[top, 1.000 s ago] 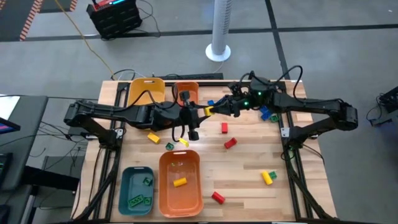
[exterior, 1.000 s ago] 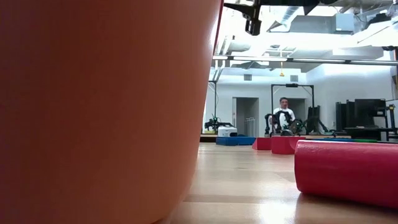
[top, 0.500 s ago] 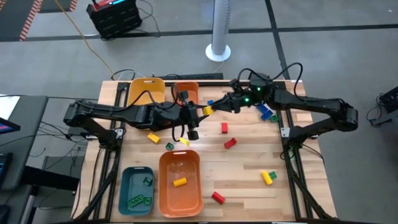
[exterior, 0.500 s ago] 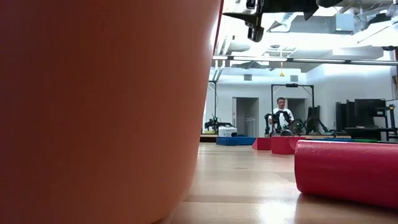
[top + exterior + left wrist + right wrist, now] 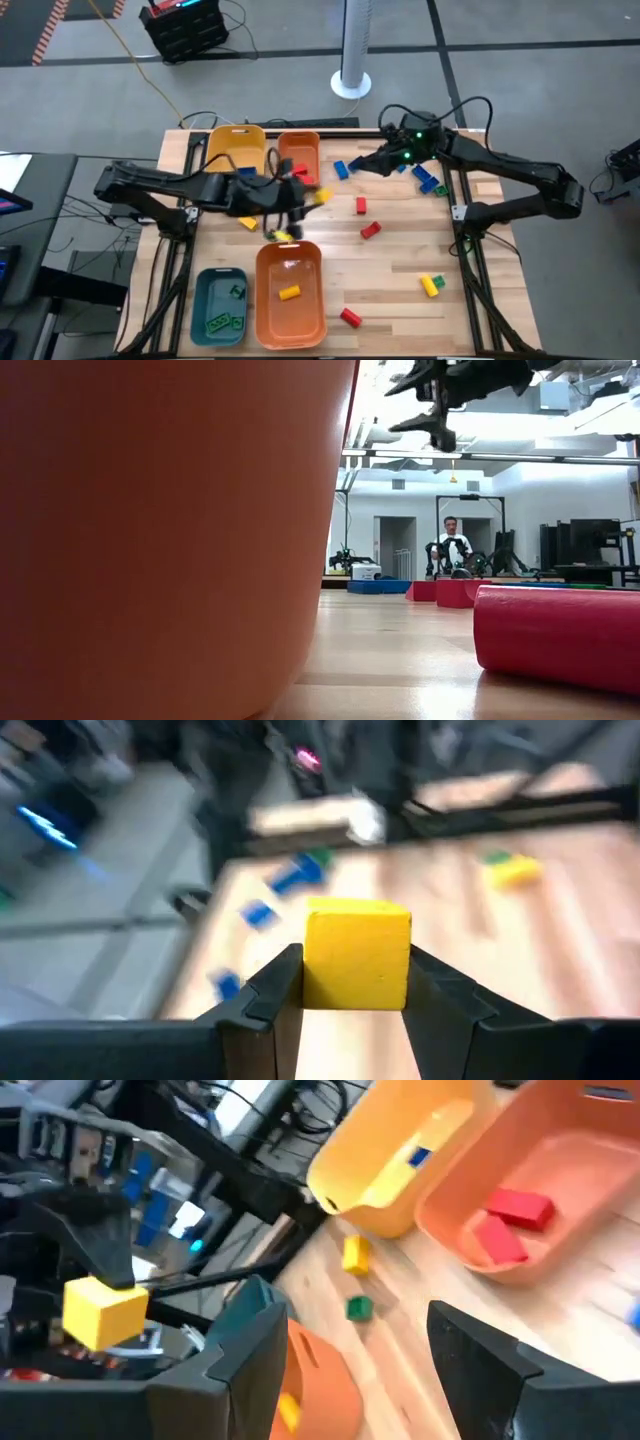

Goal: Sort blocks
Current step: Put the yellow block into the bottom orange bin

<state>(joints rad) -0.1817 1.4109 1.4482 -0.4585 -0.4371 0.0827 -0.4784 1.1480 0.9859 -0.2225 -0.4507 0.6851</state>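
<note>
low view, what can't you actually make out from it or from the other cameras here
- Low view: the large orange bin fills the picture's left and hides most of the table; a red block is cut off by the right edge.
- Low view: the right gripper shows at the top.
- Left wrist view: the left gripper holds a yellow block; the blocks beyond are blurred.
- High view: the teal bin's green pieces are too small to count.

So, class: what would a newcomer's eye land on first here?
Probably the yellow block clamped in the left pincer, raised near the table's middle. Next, the big orange bin at the near edge, with the right pincer open and empty at the far side.
</note>
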